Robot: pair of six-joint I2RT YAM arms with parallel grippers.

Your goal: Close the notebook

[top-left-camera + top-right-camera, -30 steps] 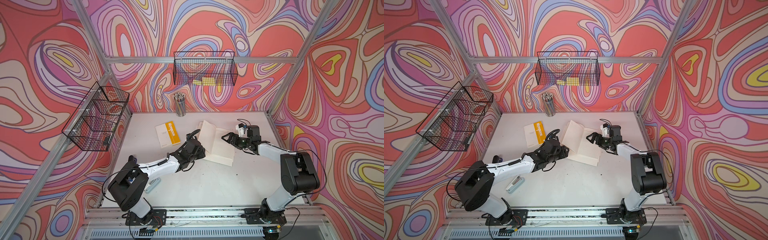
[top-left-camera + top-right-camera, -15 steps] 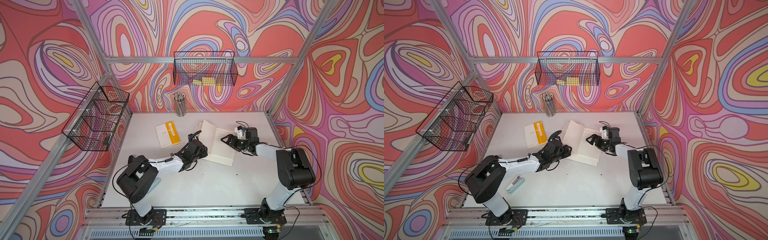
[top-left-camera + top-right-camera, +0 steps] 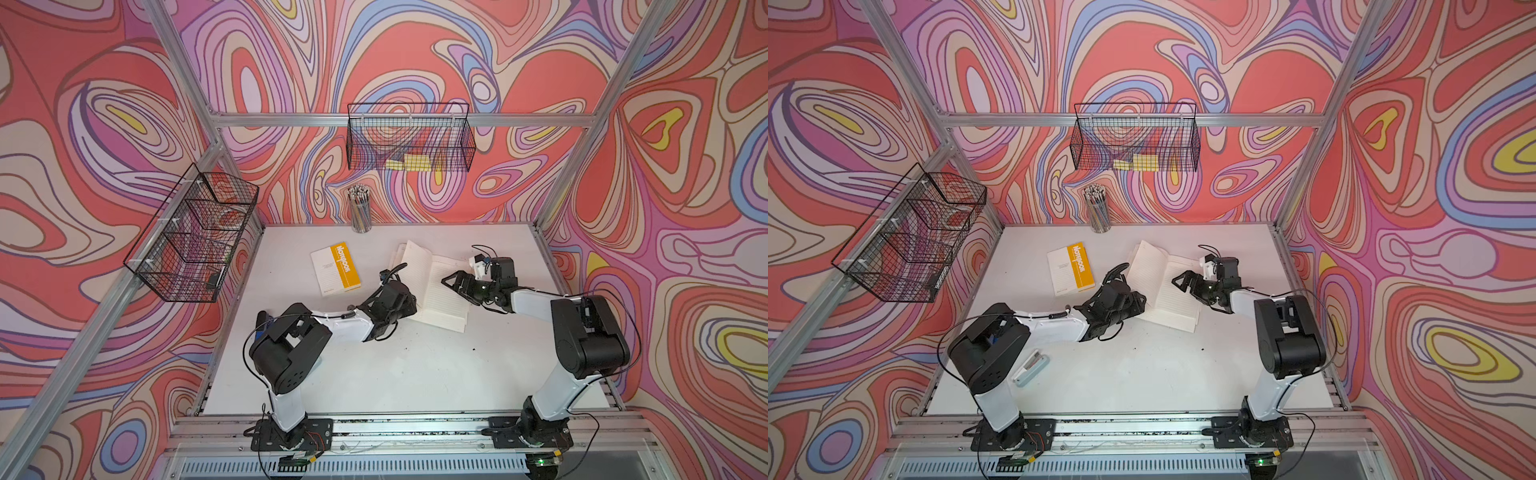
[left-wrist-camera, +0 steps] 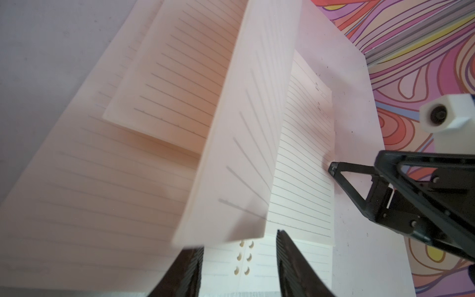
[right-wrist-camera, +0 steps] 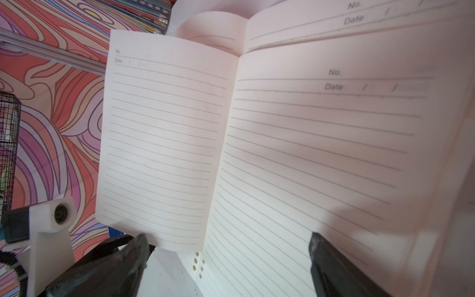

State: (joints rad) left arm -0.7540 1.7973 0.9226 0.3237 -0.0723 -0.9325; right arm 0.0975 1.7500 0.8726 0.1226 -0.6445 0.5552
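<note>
Paper is the whole story with this one. The open lined notebook point(image 3: 436, 291) looks light and floppy, with thin leaves that'll bend and fan out instead of swinging over as one slab, so I'd guess pinching a single sheet just curls it. Better bet is getting under the whole raised stack at its long outer edge and folding it over the spine.

It lies on the white table point(image 3: 374, 374) past the middle, between both arms. Nearest bit: the left pincer point(image 4: 237, 241) sits at the near end of the spine, jaws apart either side of the punched holes, nothing pinched. A bunch of left-hand leaves stands up just beyond it. Further right, the right pincer point(image 3: 453, 284) is spread wide too, hovering over the right page's outer edge.
</note>
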